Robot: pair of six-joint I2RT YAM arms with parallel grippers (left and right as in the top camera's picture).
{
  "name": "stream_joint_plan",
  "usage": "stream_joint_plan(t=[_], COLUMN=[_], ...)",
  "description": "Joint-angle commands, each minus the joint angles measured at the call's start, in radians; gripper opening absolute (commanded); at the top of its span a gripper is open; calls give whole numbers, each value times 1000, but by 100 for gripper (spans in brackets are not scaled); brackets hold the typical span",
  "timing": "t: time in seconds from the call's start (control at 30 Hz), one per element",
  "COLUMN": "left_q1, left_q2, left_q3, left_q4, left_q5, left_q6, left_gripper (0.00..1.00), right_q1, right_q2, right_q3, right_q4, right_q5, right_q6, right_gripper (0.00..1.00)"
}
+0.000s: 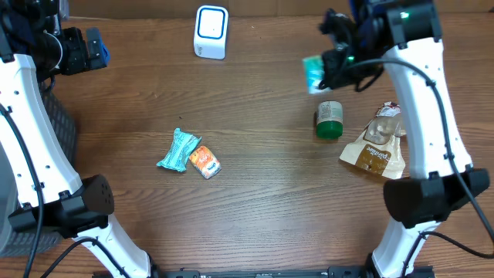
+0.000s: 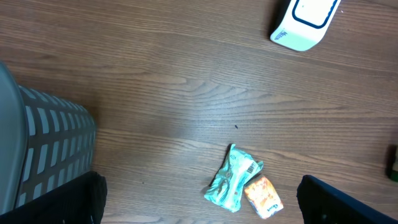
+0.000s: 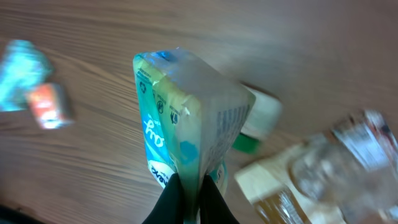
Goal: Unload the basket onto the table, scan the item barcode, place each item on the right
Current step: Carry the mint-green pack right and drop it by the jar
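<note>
My right gripper [image 1: 333,63] [image 3: 191,185] is shut on the bottom seam of a teal and white soft pack [image 1: 312,73] [image 3: 186,112], holding it above the table at the back right. The pack's clear side shows fine print in the right wrist view. The white scanner with a blue outline [image 1: 211,31] [image 2: 305,22] stands at the back centre, well left of the held pack. At the far back left my left gripper [image 1: 96,48] [image 2: 202,202] is open and holds nothing, high above the table.
A teal wrapper [image 1: 178,150] [image 2: 232,177] and a small orange packet [image 1: 205,162] [image 2: 263,196] lie side by side left of centre. A green-lidded jar [image 1: 329,120] and a brown pouch [image 1: 376,147] lie under the right arm. A grey slotted basket [image 2: 50,143] stands at the left edge.
</note>
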Motion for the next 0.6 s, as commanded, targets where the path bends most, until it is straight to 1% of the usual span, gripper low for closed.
stream_joint_plan(t=[0.0, 0.1, 0.17, 0.23, 0.27, 0.3, 0.33, 0.37, 0.4, 0.43, 0.57], left_q1=[-3, -3, -3, -3, -3, -3, -3, -3, -3, -3, -3], left_q2=[-13, -13, -13, -13, -13, -13, -13, -13, -13, -13, -13], left_q3=[14, 14, 14, 14, 14, 14, 14, 14, 14, 14, 14], left_q4=[1, 1, 1, 1, 1, 1, 1, 1, 1, 1, 1], left_q5=[1, 1, 1, 1, 1, 1, 1, 1, 1, 1, 1], left_q6=[12, 12, 12, 12, 12, 12, 12, 12, 12, 12, 12], left_gripper=[100, 100, 100, 100, 99, 100, 100, 100, 100, 100, 100], right_q1=[-91, -169, -219, -289, -303, -315, -326, -330, -333, -335, -332], right_q2=[10, 10, 10, 10, 10, 10, 10, 10, 9, 7, -2], right_q3=[-115, -236, -319, -444, -469, -484, -490, -490, -489, -479, -418], right_q4=[14, 71, 124, 198, 212, 220, 225, 225, 227, 222, 176], right_q5=[77, 79, 64, 40, 29, 12, -7, -15, -26, -35, -41], right_q6=[10, 53, 58, 57, 57, 58, 57, 57, 58, 57, 57], right_gripper=[4, 4, 4, 4, 4, 11, 38, 46, 61, 72, 83])
